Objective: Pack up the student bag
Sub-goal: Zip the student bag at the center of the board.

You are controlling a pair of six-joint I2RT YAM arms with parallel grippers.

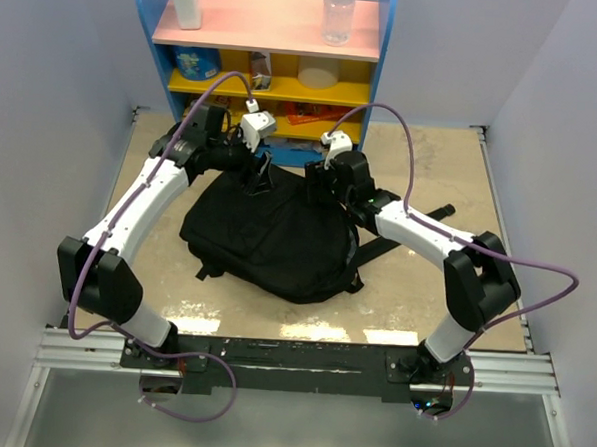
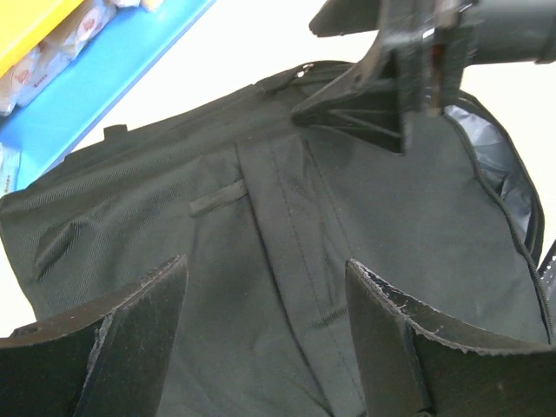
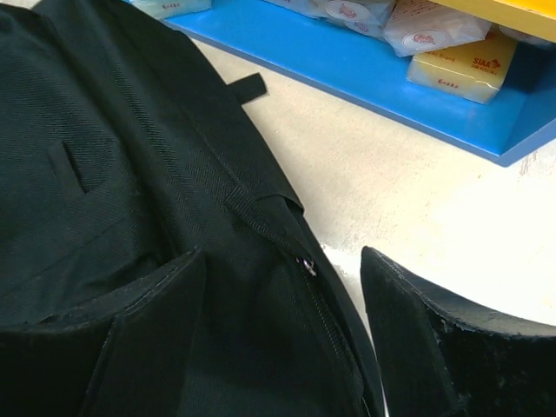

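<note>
The student bag (image 1: 273,237) is a large black backpack lying flat in the middle of the table, its top end toward the shelf. My left gripper (image 1: 259,173) hovers over that top end with jaws open, and black fabric with a stitched strap (image 2: 278,226) shows between its fingers (image 2: 148,334). Just right of it, my right gripper (image 1: 323,185) is open over the bag's far right edge. A small metal zip pull (image 3: 306,265) lies between the right gripper's fingertips (image 3: 417,339). In the left wrist view the right gripper (image 2: 391,95) is at the top, beside a gap showing grey lining (image 2: 512,174).
A blue shelf unit (image 1: 278,42) stands at the table's far edge, close behind both grippers, holding a clear bottle (image 1: 339,13), a white bottle (image 1: 186,2) and yellow packets (image 3: 465,61). Black shoulder straps (image 1: 419,225) trail right, under the right arm. White walls enclose the table.
</note>
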